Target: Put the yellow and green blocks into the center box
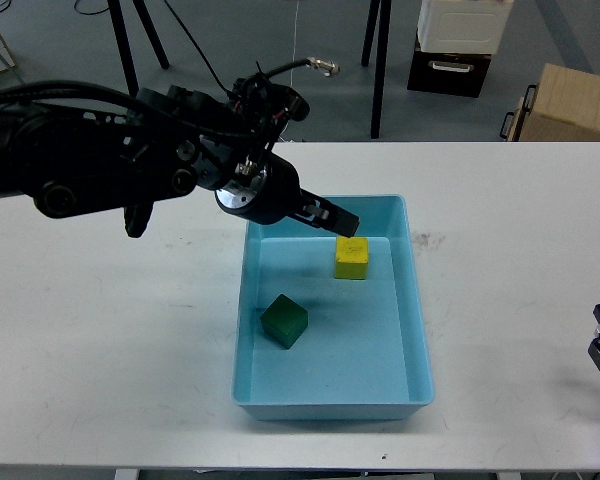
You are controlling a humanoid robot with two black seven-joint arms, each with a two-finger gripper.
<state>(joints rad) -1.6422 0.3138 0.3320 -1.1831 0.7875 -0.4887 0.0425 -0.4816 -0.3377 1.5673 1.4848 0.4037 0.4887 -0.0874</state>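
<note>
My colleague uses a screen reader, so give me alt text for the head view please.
A yellow block and a green block sit apart inside a light blue tray on a white table. The black left gripper hangs just above the yellow block.

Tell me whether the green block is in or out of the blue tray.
In. The green block rests on the floor of the blue tray, inside its walls.

Grey floor (70, 50) behind the white table (110, 340), with a cardboard carton (570, 105) and crate (458, 40).
</note>
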